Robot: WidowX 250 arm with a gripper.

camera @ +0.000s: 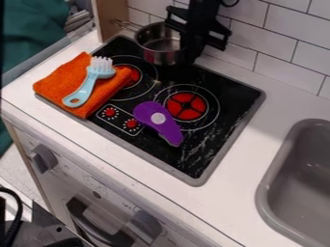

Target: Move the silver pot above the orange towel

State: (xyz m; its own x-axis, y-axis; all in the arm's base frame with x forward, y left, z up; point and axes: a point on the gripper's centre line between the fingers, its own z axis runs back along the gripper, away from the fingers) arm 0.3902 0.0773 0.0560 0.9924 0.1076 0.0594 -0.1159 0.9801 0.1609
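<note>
While silver pot (159,52) sits at stove's (233,96) 12 o'clock, claw (189,52) at its side, can't tell if gripping; likely pickup step, next needs secure hold, lift, carry toward orange towel (61,82) at 10 o'clock

You look down at a slant from above the front side of the toy stove (201,161), facing the tiled wall (290,38) behind it. Your camera sits close enough that the stovetop takes the middle, with the sink (269,181) cut by the right edge and the cabinet front (61,169) at lower left.
</note>
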